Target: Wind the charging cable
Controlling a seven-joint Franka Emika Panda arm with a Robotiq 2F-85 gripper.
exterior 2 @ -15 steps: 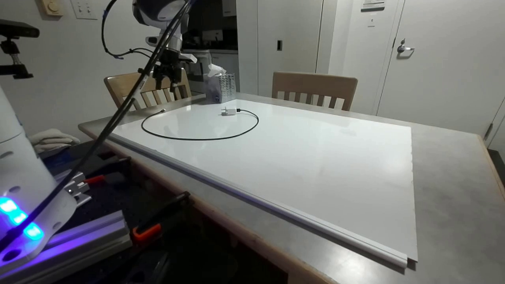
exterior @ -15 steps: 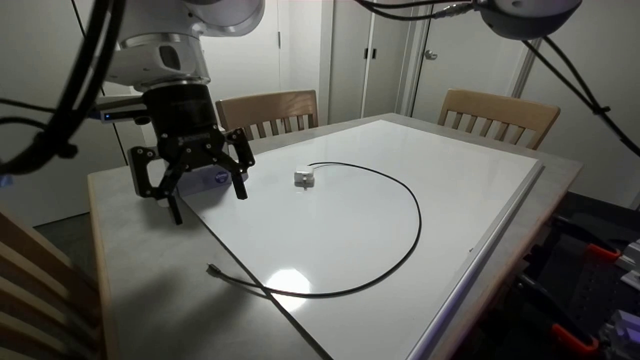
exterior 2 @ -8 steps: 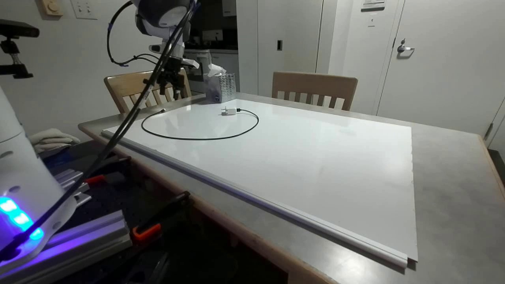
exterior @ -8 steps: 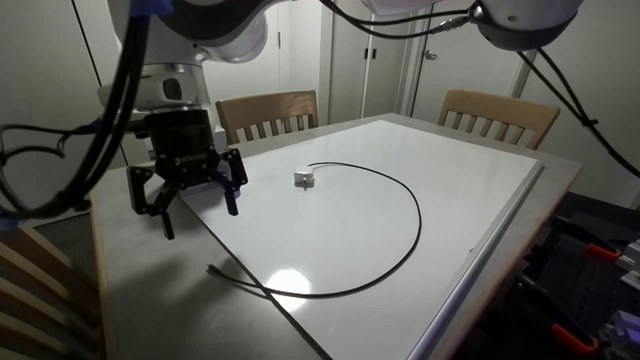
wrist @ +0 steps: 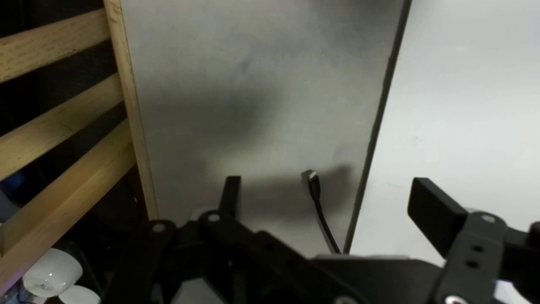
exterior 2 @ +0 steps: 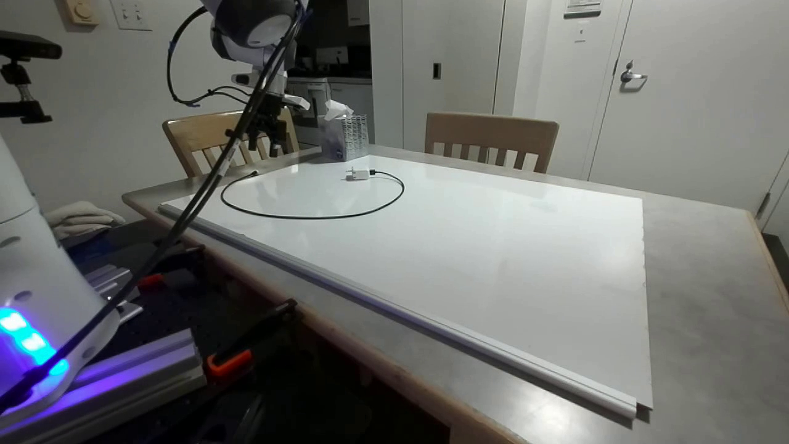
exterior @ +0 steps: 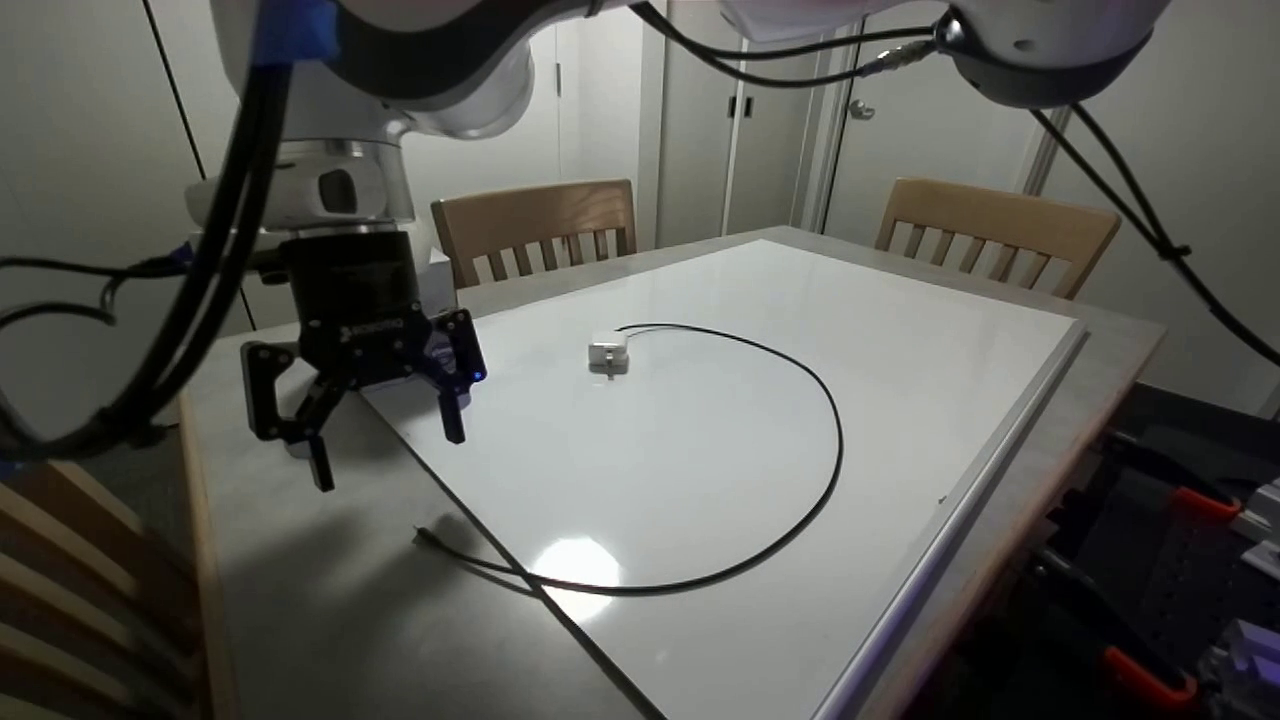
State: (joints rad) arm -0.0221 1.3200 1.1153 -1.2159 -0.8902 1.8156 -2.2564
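Charging cable [exterior: 840,440] lies unwound in one broad curve on the white board [exterior: 700,460], running from a white charger block [exterior 2: 360,174] to a free plug [wrist: 314,185] that juts past the board's dark edge [wrist: 375,126] over the table [exterior: 300,610]. Over the last second the pincer [exterior: 387,464] has come down closer to that plug's level, while the cable lies just as it did. The pincer's jaws stand spread wide, with nothing held between them. That suggests a first grasp is being lined up at the plug; no winding is done, so the task looks barely begun. In the wrist view the plug shows between the two fingertips [wrist: 231,192], apart from both.

In an exterior view a tissue box [exterior 2: 343,137] stands on the table near the pincer, and a metal rail [exterior 2: 394,306] runs along another side of the board. A wooden chair [wrist: 55,41] is drawn up to the table. That dark edge, close beside the plug, could snag a finger coming down there, and the arm's black cables [exterior: 258,110] hang near the pincer and might get in the way
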